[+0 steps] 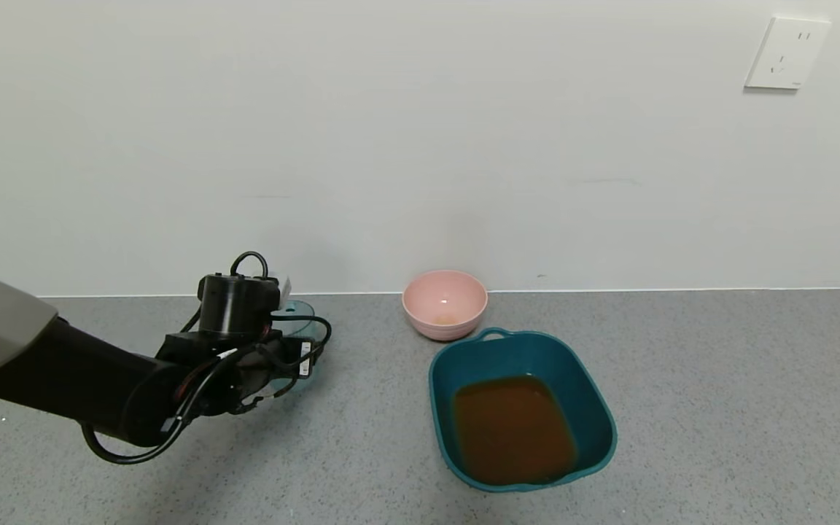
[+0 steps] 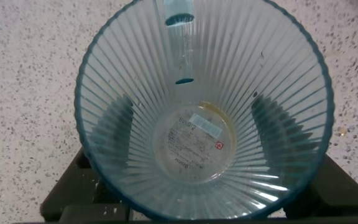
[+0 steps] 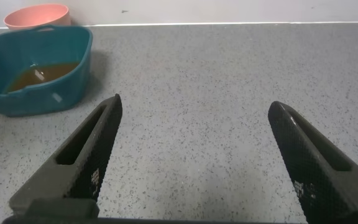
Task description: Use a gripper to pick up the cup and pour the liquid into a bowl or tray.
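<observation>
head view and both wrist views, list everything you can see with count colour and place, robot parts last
cup: 1, clear blue-grey, ribbed, looks empty, held above the counter's left part
teal basin: 1, dark teal, right of centre
liquid: brown-orange pool inside the teal basin
pink bowl: 1, pink, behind the basin by the wall
wall socket: 1, white, upper right wall
counter: 1, grey speckled
left gripper: black, shut on the cup
right gripper: black, open, over bare counter
</observation>
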You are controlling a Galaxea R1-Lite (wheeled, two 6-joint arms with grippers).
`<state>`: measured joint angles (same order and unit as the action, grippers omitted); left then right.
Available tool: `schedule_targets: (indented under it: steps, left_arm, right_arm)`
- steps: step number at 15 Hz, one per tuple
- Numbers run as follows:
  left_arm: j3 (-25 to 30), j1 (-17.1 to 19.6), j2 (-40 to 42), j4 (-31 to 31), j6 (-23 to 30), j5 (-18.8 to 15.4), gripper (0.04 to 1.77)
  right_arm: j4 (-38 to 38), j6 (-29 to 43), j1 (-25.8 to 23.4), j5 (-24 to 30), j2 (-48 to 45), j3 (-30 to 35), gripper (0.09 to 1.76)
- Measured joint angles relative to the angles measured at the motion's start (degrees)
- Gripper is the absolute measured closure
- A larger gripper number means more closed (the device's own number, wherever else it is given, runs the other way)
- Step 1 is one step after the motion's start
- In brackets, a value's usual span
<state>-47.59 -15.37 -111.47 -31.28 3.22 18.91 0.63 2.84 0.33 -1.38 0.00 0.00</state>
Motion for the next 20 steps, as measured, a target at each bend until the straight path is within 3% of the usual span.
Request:
schedule_targets:
  steps: [5,20]
  left_arm:
    - [0.3,0.35,-3.19,-5.42,-0.9,0.05,0.49]
    - [0.13,0.82,-5.21,-5.49,-1.24,0.02,0.49]
  right_arm:
    - [0.02,-0.01,0.0,-0.02,0.0,0.0,0.14]
    - [0.0,-0.01,0.0,0.0,0.0,0.0,0.14]
